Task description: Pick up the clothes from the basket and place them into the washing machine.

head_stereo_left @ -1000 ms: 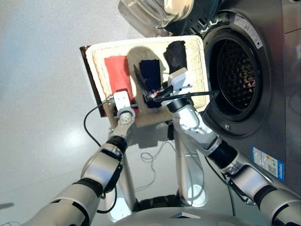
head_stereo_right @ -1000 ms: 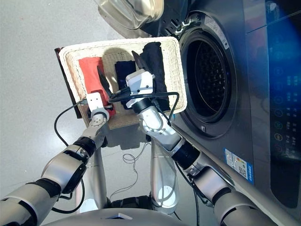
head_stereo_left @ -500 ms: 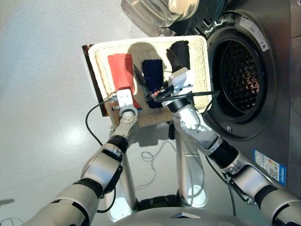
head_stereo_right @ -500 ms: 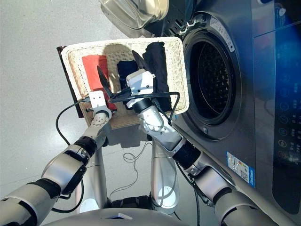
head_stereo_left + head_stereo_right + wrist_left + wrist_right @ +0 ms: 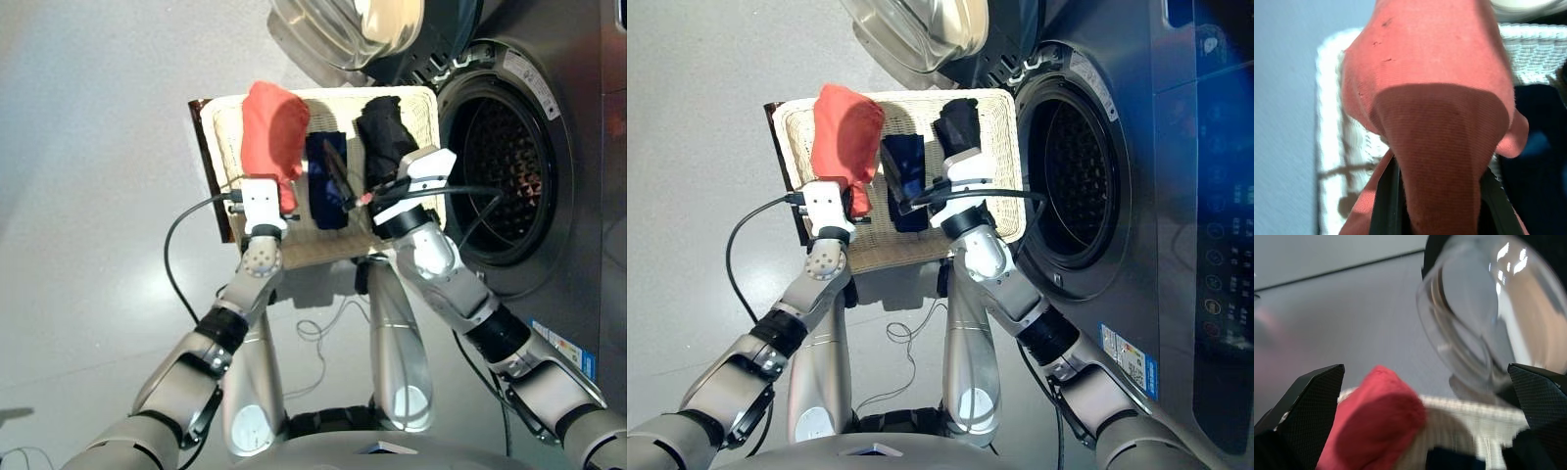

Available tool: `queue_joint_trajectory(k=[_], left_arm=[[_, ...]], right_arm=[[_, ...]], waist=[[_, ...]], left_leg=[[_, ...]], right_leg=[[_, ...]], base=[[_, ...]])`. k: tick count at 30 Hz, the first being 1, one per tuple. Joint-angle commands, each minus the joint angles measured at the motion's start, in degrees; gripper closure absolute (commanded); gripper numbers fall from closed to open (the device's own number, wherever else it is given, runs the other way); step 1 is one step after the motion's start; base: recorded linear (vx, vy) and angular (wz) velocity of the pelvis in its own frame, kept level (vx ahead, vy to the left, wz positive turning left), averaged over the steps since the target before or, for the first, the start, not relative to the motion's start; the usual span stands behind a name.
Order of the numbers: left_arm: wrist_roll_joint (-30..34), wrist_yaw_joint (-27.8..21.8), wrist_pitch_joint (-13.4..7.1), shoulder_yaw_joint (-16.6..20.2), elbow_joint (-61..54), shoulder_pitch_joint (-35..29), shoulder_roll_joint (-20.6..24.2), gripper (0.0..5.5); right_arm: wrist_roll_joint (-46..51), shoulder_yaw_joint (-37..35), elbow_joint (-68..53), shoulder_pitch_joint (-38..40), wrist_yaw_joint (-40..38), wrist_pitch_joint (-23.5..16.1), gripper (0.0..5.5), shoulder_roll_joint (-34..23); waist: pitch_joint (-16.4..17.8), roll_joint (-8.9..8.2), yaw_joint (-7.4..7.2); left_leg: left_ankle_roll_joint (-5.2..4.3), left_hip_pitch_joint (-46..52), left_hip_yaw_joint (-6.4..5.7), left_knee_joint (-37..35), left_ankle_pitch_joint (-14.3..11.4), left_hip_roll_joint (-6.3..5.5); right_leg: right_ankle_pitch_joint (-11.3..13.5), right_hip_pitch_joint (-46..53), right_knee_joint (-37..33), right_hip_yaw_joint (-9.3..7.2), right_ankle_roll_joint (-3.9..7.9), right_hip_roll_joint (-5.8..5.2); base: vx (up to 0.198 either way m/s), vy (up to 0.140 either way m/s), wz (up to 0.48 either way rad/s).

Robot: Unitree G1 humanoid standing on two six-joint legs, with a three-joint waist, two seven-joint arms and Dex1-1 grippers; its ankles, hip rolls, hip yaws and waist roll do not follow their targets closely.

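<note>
My left gripper (image 5: 285, 192) is shut on the coral-red cloth (image 5: 272, 135) and holds it bunched up above the left end of the cream basket (image 5: 223, 129). In the left wrist view the cloth (image 5: 1435, 98) fills the gap between the fingers (image 5: 1385, 205). The navy cloth (image 5: 323, 186) and the black cloth (image 5: 384, 137) lie in the basket. My right gripper (image 5: 351, 168) hovers open over these two, with nothing between its fingers (image 5: 1308, 401). The washing machine (image 5: 549, 245) stands at the right, its drum (image 5: 502, 186) showing.
The round glass door (image 5: 343, 29) hangs open just beyond the basket's far rim. A dark brown board (image 5: 203, 166) sticks out under the basket on the left. A black cable (image 5: 181, 255) loops from my left wrist. Grey floor lies to the left.
My left gripper has lifted the coral-red cloth off the basket floor, and it now hangs bunched. My right gripper has shifted towards the black cloth. The camera has also moved.
</note>
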Motion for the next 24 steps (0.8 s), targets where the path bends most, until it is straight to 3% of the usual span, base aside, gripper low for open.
queue_joint_trajectory(k=[1, 7, 17, 24], left_arm=[[5.0, -0.6, -6.4, 0.4, -13.0, 1.5, 1.3, 5.50], [8.4, -2.5, -7.7, 1.6, -22.9, 4.0, 5.4, 5.50], [12.8, -4.7, -8.2, -5.8, -31.3, 0.4, 9.0, 5.50], [14.4, -3.6, -8.3, -7.3, -31.0, -1.0, 10.9, 5.50]], right_arm=[[2.9, -3.2, -8.9, -0.2, 1.7, -2.5, 0.00, -1.8], [9.4, -2.2, -9.6, -0.4, 5.3, -0.9, 0.00, -3.4], [20.4, 4.5, -8.2, -10.5, 9.3, 1.1, 0.00, -6.6], [22.3, 8.5, -6.4, -16.8, 10.3, 1.9, 0.00, -6.0]], waist=[[-0.7, 2.76, 0.29], [-0.7, 3.02, 0.95], [-0.7, 3.00, 1.62], [-0.7, 2.71, 1.94]], left_leg=[[2.00, 3.0, 2.12, -1.1, -1.9, -2.06], [2.10, 6.3, 2.81, -4.7, -0.8, -2.72], [2.24, 6.9, 3.24, -4.4, -1.3, -2.85], [2.64, 6.7, 3.39, -4.2, -1.5, -2.83]], right_leg=[[2.6, 1.5, -3.8, -1.04, 0.45, 0.20], [3.9, 4.4, -7.6, -0.76, 0.90, -0.05], [4.0, 5.1, -8.0, -0.25, 1.04, -0.28], [4.1, 4.7, -7.9, 0.30, 1.15, 0.07]], base=[[0.000, 0.000, 0.000], [0.000, 0.000, 0.000], [0.000, 0.000, 0.000], [0.000, 0.000, 0.000]])
